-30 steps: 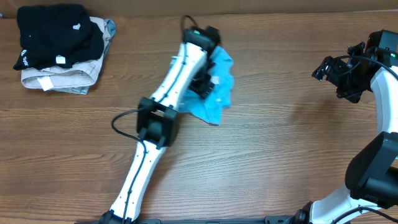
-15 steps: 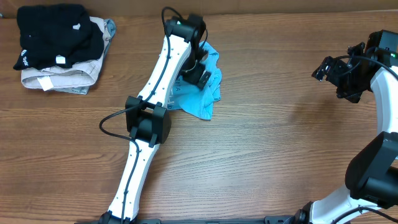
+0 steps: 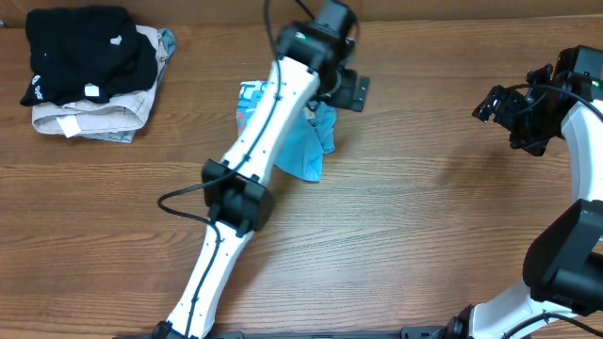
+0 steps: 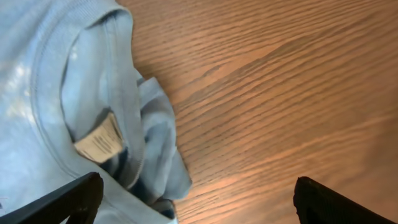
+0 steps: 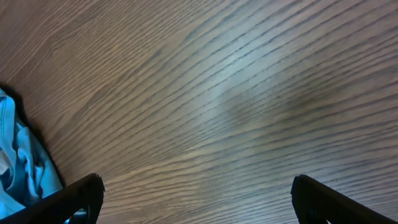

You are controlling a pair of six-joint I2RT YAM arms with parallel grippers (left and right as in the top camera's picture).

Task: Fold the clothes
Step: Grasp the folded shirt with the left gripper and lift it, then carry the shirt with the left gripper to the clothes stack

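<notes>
The light sky-blue T-shirt [image 3: 308,149] lies crumpled on the wooden table, mostly hidden under my left arm; a printed part shows at its left end. In the left wrist view its collar and sewn label [image 4: 98,142] fill the left side. My left gripper [image 3: 350,89] is open and empty, just past the shirt's far right edge; in its own view [image 4: 196,208] one finger hangs over the fabric. My right gripper [image 3: 497,102] is open and empty at the far right, well away from the shirt. In its view [image 5: 199,205] the shirt [image 5: 15,168] shows only at the left edge.
A folded black garment [image 3: 80,52] lies on a folded beige garment [image 3: 89,121] at the back left corner. Bare wood stretches between the shirt and the right arm. The left arm's elbow [image 3: 240,193] hangs over the table's middle.
My left gripper has moved off the shirt, back and to the right, and now holds nothing. The shirt has shifted and a printed flap now shows to the left. The right arm is still.
</notes>
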